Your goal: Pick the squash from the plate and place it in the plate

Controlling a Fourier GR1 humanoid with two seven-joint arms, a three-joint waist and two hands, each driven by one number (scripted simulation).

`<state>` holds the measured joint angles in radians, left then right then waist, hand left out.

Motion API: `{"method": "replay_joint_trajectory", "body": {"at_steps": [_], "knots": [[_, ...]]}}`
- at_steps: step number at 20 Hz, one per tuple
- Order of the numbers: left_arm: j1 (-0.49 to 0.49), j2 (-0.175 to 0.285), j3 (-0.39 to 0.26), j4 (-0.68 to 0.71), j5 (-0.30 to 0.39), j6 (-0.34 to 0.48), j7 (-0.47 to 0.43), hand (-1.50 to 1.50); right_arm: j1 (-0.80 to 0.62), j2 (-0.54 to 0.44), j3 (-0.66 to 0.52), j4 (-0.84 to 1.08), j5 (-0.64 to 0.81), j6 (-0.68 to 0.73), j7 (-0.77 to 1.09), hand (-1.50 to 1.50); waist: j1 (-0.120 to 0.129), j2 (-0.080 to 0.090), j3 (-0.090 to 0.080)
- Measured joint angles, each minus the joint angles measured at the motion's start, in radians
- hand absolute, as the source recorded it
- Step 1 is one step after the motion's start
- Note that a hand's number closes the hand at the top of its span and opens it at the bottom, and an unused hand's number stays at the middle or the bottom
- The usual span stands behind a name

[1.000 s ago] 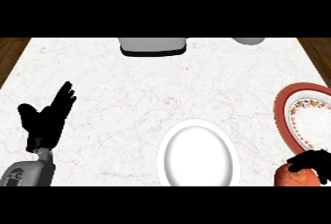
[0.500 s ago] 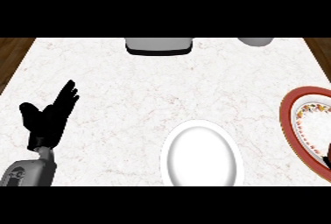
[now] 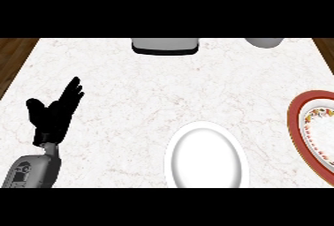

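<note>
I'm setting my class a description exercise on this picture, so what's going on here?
Nothing is being handled in view. The left hand rests open, fingers up, at the left of the counter. A white plate lies near the front, and a red-rimmed plate sits at the right edge. Neither the squash nor the right hand shows.

Counter: white marble counter (image 3: 163,92) with faint reddish-brown veins, filling most of the view.
Floor: dark brown wood floor (image 3: 14,50), showing past the counter's far left and far right corners.
Far edge, middle: grey box-shaped object (image 3: 164,45) with a dark base, cut off at the top.
Far edge, right: grey rounded object (image 3: 264,42), only partly in view.
Light: soft and even across the stone.
</note>
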<state>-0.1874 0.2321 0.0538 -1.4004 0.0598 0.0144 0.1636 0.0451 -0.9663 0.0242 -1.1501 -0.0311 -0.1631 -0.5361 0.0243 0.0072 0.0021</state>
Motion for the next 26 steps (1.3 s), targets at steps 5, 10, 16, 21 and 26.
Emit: {"method": "replay_joint_trajectory", "body": {"at_steps": [5, 10, 16, 21, 26], "knots": [[0.000, -0.001, -0.005, -0.017, -0.004, -0.004, 0.019, 0.00, -0.145, 0.031, 0.037, 0.247, 0.051, 0.142, -0.122, -1.50, 0.004, 0.000, 0.001], [-0.012, -0.022, -0.007, -0.002, -0.019, 0.013, 0.016, 0.00, -0.256, 0.056, -0.011, 0.401, 0.055, 0.207, -0.300, -1.50, -0.006, -0.002, 0.000], [0.017, -0.017, 0.005, -0.006, -0.020, 0.014, 0.003, 0.00, -0.259, 0.050, -0.103, 0.371, -0.094, 0.379, -0.422, -1.50, -0.025, -0.008, -0.001], [0.034, -0.015, 0.008, -0.020, -0.018, 0.008, 0.002, 0.00, -0.239, 0.023, -0.148, 0.372, -0.231, 0.525, -0.312, -1.50, -0.029, -0.010, -0.002], [0.028, -0.010, 0.013, -0.012, -0.017, 0.002, -0.001, 0.00, -0.216, -0.003, -0.144, 0.384, -0.330, 0.686, -0.174, -1.50, -0.029, -0.008, -0.002]]}}
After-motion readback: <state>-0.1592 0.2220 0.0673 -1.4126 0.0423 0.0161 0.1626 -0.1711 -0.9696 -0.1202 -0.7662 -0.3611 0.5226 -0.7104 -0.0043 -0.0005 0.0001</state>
